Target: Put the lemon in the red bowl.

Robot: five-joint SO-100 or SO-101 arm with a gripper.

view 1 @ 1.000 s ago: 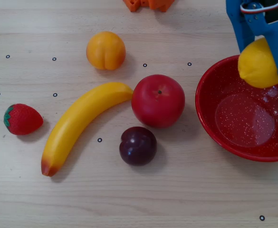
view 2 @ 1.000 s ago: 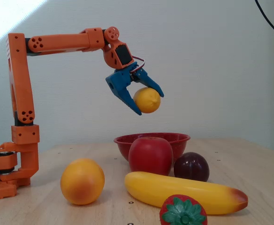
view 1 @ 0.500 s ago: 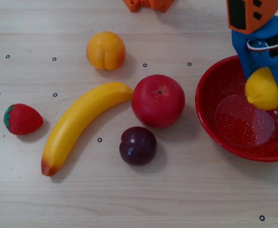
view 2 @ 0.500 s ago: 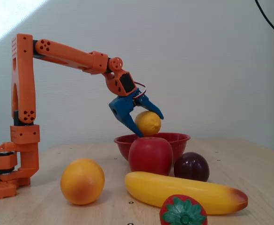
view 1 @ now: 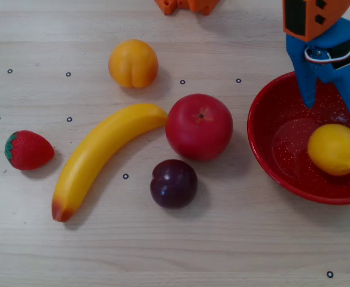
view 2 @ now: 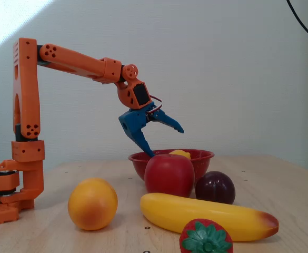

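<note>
**Clerk:** Item one, the lemon (view 1: 336, 149)?

**Keeper:** It lay inside the red bowl (view 1: 270, 161), toward the bowl's right side in the overhead view. In the fixed view only its yellow top (view 2: 180, 153) showed above the rim (view 2: 201, 154).

**Clerk:** The gripper (view 2: 162, 139)?

**Keeper:** It hung above the bowl with jaws spread wide and held nothing. One blue finger (view 1: 307, 78) pointed down over the bowl's far wall; the other ran along the right edge of the overhead view, and whether it touched the lemon could not be told.

**Clerk:** Where was the bowl?

**Keeper:** At the table's (view 1: 222, 251) right edge in the overhead view.

**Clerk:** Remaining stock?

**Keeper:** A red apple (view 1: 199, 126) was near the middle, just beside the bowl. A dark plum (view 1: 173, 183) was in front of the apple. A banana (view 1: 100, 156) lay slantwise with its tip against the apple. A peach (view 1: 133, 63) was toward the far edge. A strawberry (view 1: 27, 150) was near the left edge.
</note>
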